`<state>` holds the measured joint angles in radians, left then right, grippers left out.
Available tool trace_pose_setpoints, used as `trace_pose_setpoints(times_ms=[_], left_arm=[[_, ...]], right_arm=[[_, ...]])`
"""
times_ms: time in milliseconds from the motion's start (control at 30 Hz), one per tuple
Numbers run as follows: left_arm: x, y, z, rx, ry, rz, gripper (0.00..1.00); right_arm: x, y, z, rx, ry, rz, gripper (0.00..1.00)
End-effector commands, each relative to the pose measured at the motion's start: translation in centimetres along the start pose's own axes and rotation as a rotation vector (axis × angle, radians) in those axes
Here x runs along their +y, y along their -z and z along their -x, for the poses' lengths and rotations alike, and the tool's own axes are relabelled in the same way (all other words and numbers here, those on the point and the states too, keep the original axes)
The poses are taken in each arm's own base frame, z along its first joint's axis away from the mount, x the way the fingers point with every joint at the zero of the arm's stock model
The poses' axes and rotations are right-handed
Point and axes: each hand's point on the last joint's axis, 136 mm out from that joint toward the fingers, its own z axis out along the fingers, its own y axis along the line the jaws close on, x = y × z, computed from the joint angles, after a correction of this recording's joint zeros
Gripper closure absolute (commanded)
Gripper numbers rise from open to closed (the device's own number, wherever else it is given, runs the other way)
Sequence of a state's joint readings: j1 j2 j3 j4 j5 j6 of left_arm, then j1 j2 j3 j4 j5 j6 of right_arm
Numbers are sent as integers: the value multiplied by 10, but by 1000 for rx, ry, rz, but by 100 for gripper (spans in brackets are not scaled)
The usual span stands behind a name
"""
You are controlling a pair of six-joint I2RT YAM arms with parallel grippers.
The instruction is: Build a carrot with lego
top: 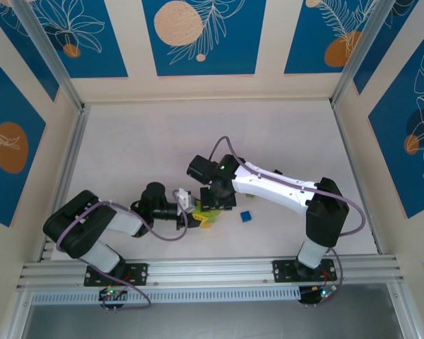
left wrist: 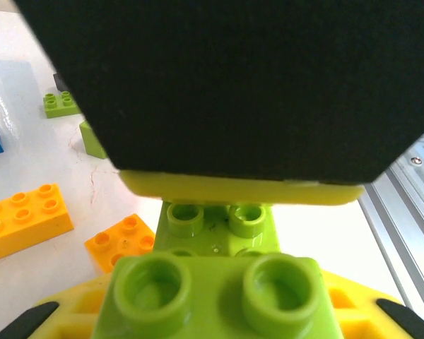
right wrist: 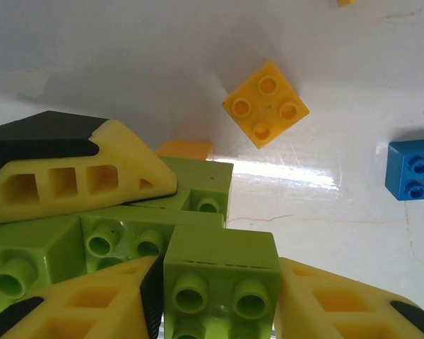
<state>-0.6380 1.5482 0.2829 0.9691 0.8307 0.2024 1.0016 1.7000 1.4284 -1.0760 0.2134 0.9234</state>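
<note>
Both grippers meet at about the table's middle front. My left gripper (top: pixel 189 215) (left wrist: pixel 215 314) is shut on a lime green lego brick (left wrist: pixel 215 289), studs facing the camera. A second green brick (left wrist: pixel 219 227) sits just beyond it, under the right gripper's black and yellow finger (left wrist: pixel 240 85). My right gripper (top: pixel 215 203) (right wrist: pixel 222 300) has its two fingers against the sides of a green brick (right wrist: pixel 222 265). That brick lies next to the green bricks (right wrist: pixel 71 247) under the left gripper's finger (right wrist: pixel 71 173).
Loose lego lies on the white table (top: pixel 162 141): an orange 2x2 (right wrist: pixel 266 104), a blue brick (right wrist: pixel 412 168) (top: pixel 246 217), a long orange brick (left wrist: pixel 25 219), an orange 2x2 (left wrist: pixel 124 240), two green bricks (left wrist: pixel 60 104). The metal rail (left wrist: pixel 410 191) runs close on the right.
</note>
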Motion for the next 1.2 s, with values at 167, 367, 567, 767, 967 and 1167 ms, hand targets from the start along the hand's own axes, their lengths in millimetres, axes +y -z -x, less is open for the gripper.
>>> trace_pose_setpoints(times_ms=[167, 367, 567, 767, 967, 1167], left_arm=[[3, -4, -12, 45, 15, 8, 62], [1, -3, -11, 39, 8, 4, 55], [0, -2, -10, 34, 7, 0, 52], [0, -3, -10, 35, 9, -2, 53], [0, -3, -10, 35, 9, 0, 54], [-1, -3, -10, 34, 9, -3, 54]], right_arm=[[29, 7, -1, 1, 51, 95, 51], [24, -6, -6, 37, 45, 51, 52], [15, -16, -10, 65, 46, -9, 52], [13, -7, -8, 42, 63, -26, 48], [25, 6, -4, -4, 90, 41, 31], [30, 13, -3, -21, 90, 80, 28]])
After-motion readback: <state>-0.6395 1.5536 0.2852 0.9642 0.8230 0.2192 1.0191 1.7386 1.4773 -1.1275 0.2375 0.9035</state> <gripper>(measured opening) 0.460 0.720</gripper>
